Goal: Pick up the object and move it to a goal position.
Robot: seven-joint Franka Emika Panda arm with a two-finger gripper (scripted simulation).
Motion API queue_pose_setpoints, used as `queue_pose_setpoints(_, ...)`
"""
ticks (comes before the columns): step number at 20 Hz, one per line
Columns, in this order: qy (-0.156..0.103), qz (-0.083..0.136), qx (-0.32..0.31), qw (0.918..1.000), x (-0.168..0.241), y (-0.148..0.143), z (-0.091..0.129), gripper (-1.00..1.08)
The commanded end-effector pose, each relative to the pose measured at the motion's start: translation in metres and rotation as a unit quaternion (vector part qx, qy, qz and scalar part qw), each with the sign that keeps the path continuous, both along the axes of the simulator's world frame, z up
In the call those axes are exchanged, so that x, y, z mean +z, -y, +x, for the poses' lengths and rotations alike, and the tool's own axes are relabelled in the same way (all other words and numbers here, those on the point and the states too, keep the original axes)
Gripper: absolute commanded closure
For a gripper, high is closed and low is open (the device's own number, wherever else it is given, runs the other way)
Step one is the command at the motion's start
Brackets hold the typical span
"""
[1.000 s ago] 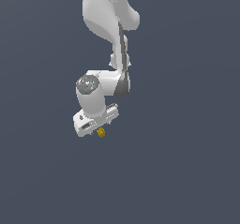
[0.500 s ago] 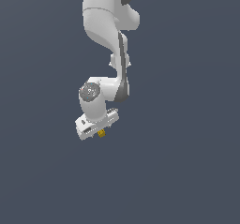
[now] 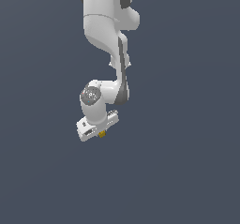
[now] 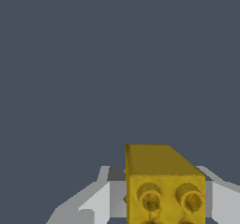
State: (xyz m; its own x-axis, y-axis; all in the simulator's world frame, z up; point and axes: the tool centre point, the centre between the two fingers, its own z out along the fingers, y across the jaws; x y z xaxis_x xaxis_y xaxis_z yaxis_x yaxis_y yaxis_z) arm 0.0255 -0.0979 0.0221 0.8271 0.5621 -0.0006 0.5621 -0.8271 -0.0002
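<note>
The gripper [image 3: 101, 133] is open around the little yellow block [image 4: 164, 185], which sits right between its fingers [image 4: 96, 202], round studs facing the wrist cam.

A flat, dark slate-grey ground [image 3: 187, 171] is filling both views without any visible edge, seam or marking. Only the yellow block is showing as lying directly on it between the fingers.
</note>
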Motion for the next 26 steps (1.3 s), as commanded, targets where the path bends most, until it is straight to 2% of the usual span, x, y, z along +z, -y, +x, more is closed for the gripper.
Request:
queue_pose_setpoints(1,0.0,0.0,0.0,1.0,0.0,0.0,0.0,1.08)
queue_pose_setpoints(15,0.0,0.0,0.0,1.0,0.016,-0.002,-0.003,1.08)
queue_pose_setpoints(21,0.0,0.0,0.0,1.0,0.049,-0.007,-0.01,1.08)
queue_pose_setpoints(26,0.0,-0.001,0.0,1.0,0.093,-0.013,-0.018,1.08)
